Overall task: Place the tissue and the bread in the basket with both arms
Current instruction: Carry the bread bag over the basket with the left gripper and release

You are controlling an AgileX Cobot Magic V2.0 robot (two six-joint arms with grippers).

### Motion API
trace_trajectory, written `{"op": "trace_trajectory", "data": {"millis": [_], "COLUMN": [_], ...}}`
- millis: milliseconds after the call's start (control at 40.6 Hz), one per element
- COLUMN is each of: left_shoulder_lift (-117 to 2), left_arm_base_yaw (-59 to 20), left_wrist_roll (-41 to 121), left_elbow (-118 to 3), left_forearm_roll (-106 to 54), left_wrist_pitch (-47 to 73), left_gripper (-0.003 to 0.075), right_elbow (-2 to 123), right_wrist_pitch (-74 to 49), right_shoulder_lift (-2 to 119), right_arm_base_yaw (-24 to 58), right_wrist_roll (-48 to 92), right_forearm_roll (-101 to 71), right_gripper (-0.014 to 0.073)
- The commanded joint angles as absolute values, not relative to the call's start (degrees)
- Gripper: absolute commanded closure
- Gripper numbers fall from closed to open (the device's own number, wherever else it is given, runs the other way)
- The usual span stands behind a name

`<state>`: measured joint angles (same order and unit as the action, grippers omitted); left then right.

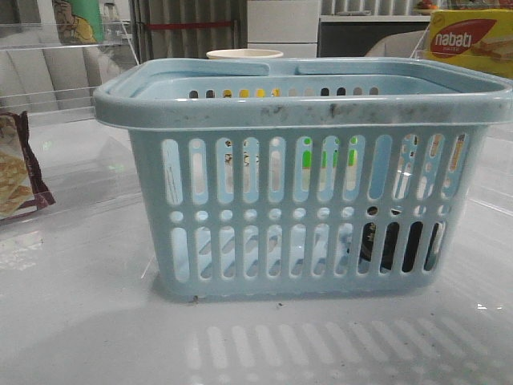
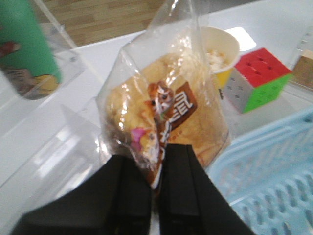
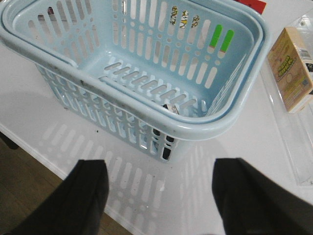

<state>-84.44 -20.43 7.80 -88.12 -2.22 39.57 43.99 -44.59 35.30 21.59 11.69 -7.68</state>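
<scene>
The light-blue slotted basket [image 1: 304,108] stands mid-table and fills the front view. The tissue [image 1: 393,245] is a dark block inside it, at the bottom right corner, seen through the slots; in the right wrist view only a small part [image 3: 171,108] shows on the basket floor. My left gripper [image 2: 157,149] is shut on the labelled top of the bread [image 2: 161,98], golden-brown in a clear bag, held up beside the basket's rim [image 2: 274,166]. My right gripper [image 3: 161,166] is open and empty, above the table just outside the basket's corner [image 3: 195,129]. Neither gripper shows in the front view.
A maroon-edged cracker packet [image 1: 16,168] lies at the left and a yellow box [image 1: 469,40] at the back right. A green can [image 2: 24,49], a cup [image 2: 220,46] and a colour cube [image 2: 257,78] stand behind the basket. A tan carton [image 3: 291,68] lies beside it. The table edge [image 3: 29,147] is close.
</scene>
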Motion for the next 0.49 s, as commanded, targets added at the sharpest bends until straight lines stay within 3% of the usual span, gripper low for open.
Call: {"op": "trace_trajectory", "data": {"millis": [0, 197, 467], "left_shoulder_lift": [-82.7, -87.2, -95.5], "left_arm_base_yaw": [-25.8, -33.6, -38.2], "left_wrist_roll": [9.3, 9.4, 9.4], "left_elbow": [-90.3, -89.9, -89.9], "left_forearm_roll": [-3.0, -3.0, -3.0], "left_wrist_pitch": [37.3, 37.8, 37.9], "left_gripper": [0.0629, 0.0629, 0.0629], "right_elbow": [45.5, 45.5, 45.5], "right_wrist_pitch": [-40.6, -40.6, -40.6], "right_shoulder_lift": [35.4, 35.4, 35.4], "right_arm_base_yaw": [21.6, 21.6, 21.6], "right_wrist_roll": [12.0, 12.0, 12.0], "right_forearm_roll": [-7.4, -7.4, -7.4], "right_gripper": [0.0034, 0.0034, 0.0034]}}
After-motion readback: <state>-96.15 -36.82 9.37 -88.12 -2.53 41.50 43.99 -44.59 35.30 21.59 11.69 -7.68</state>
